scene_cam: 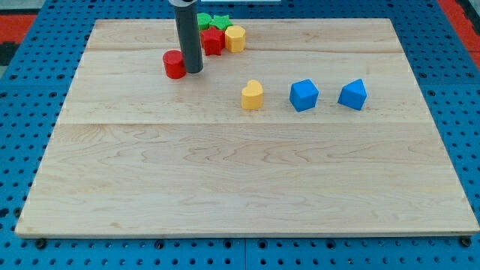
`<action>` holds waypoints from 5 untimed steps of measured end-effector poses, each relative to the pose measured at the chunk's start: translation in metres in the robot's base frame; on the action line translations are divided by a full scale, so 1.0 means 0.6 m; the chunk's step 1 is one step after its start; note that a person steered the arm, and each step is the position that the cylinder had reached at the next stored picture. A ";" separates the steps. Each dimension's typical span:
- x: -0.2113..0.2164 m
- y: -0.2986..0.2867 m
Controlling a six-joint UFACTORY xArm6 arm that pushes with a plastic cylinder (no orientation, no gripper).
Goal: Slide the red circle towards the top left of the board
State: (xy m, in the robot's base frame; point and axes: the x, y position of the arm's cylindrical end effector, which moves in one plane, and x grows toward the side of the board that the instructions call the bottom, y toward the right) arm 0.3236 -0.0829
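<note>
The red circle (pixel 174 64) lies on the wooden board (pixel 225 172) near the view's top, left of centre. My dark rod comes down from the top edge and my tip (pixel 193 71) rests on the board, touching the red circle's right side. The circle stands a fair way to the right of the board's top left corner.
Just right of the rod, a cluster at the top edge holds a red block (pixel 213 41), a yellow block (pixel 235 38) and two green blocks (pixel 212 20). A yellow heart-like block (pixel 253 95) and two blue blocks (pixel 304 95) (pixel 352 94) stand in a row mid-board.
</note>
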 end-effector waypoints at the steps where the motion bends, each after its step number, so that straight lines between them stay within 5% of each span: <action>1: 0.000 -0.039; 5: 0.000 -0.192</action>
